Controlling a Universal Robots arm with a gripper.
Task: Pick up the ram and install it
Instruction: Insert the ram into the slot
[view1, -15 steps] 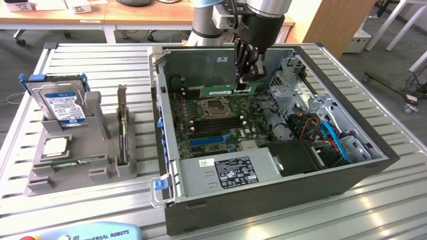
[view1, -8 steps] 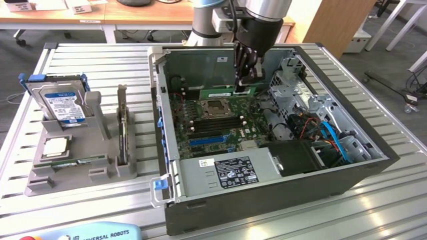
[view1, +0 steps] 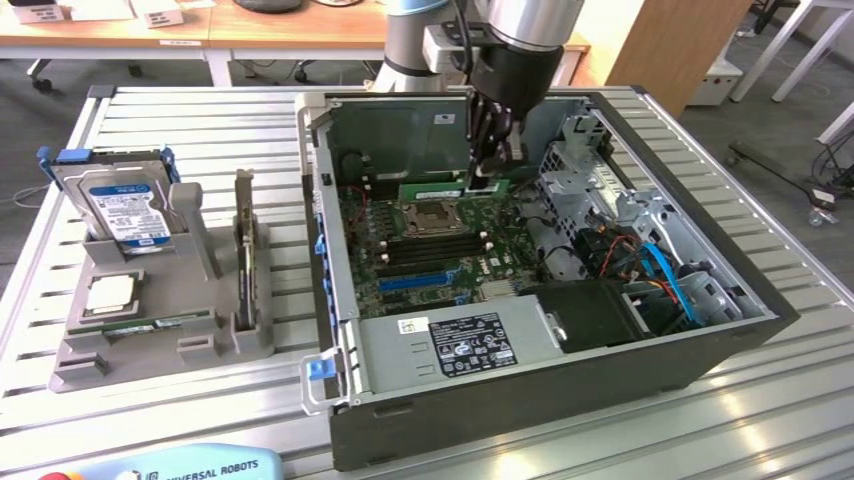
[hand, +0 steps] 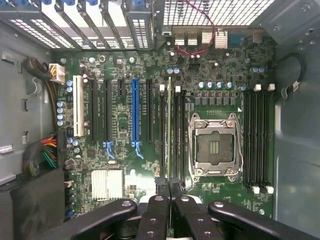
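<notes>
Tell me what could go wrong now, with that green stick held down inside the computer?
1. The gripper holds the ram edge-on at narrow memory slots packed side by side; slightly off line, it may jam on a slot wall rather than seat.
2. The open processor socket lies right beside those slots; a sideways slip could strike it.

The arm (view1: 521, 20) reaches down into the open computer case (view1: 534, 400). The gripper (view1: 486, 178) has its fingers closed on 1 end of the ram (view1: 441, 189), which stands on edge just beside the CPU socket (view1: 434, 218). At the exterior view's left, 1 grey tray (view1: 80, 370) holds a hard drive (view1: 123, 205), a processor chip (view1: 110, 292) and an upright expansion card (view1: 244, 255).
</notes>
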